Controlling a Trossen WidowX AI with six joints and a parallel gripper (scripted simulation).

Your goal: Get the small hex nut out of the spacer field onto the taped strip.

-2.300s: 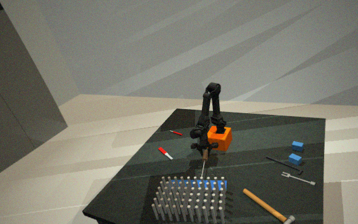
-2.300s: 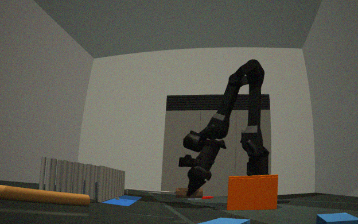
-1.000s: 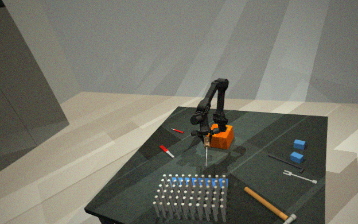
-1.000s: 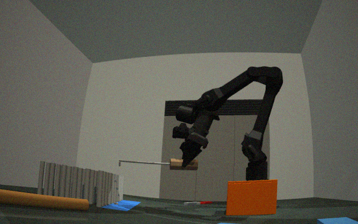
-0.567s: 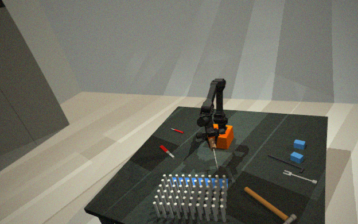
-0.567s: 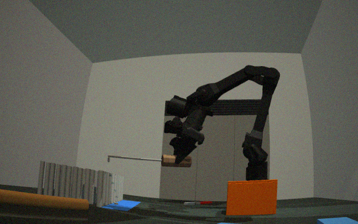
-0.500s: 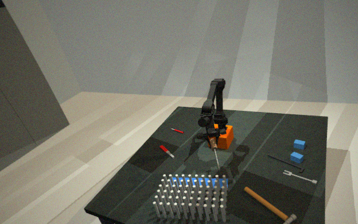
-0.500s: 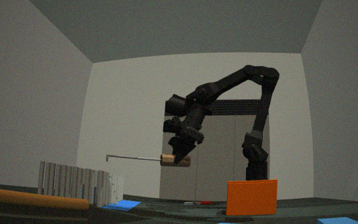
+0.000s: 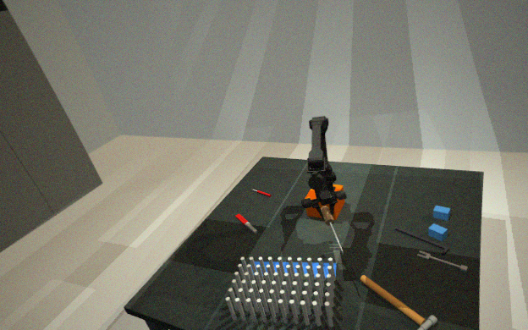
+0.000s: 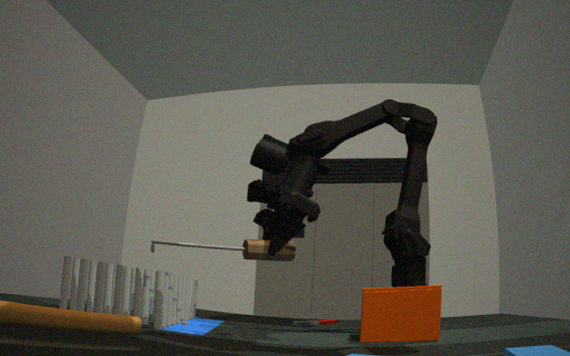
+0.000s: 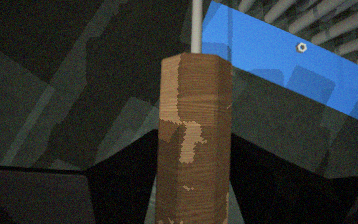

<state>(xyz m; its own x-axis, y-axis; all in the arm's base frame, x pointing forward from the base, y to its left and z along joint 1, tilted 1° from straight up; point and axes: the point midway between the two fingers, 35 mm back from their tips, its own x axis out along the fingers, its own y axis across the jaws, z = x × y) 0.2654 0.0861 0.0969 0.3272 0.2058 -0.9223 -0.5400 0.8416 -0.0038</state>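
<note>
My gripper (image 9: 326, 206) (image 10: 277, 251) (image 11: 191, 138) is shut on the wooden handle of a hook tool (image 9: 329, 217) (image 10: 254, 249) (image 11: 195, 95). The tool is held level above the table. Its thin shaft points toward the spacers, and its bent tip hangs higher than their tops in the exterior view. The hex nut (image 11: 301, 47) lies flat on the blue taped strip (image 10: 202, 326) (image 11: 260, 45), near the strip's spacer-side edge. I cannot make the nut out in the top view. The metal spacers (image 9: 329, 315) (image 10: 158, 301) (image 11: 312, 18) stand upright in rows beside the strip.
A hammer (image 9: 390, 297) (image 10: 60, 317) lies right of the spacers in the top view. Beyond it lie a forked tool (image 9: 447, 261), a dark rod (image 9: 420, 239) and two blue blocks (image 9: 442, 212) (image 9: 437, 231). Two red-handled tools (image 9: 243, 220) (image 9: 263, 193) lie left. An orange box (image 10: 400, 315) stands by the arm's base.
</note>
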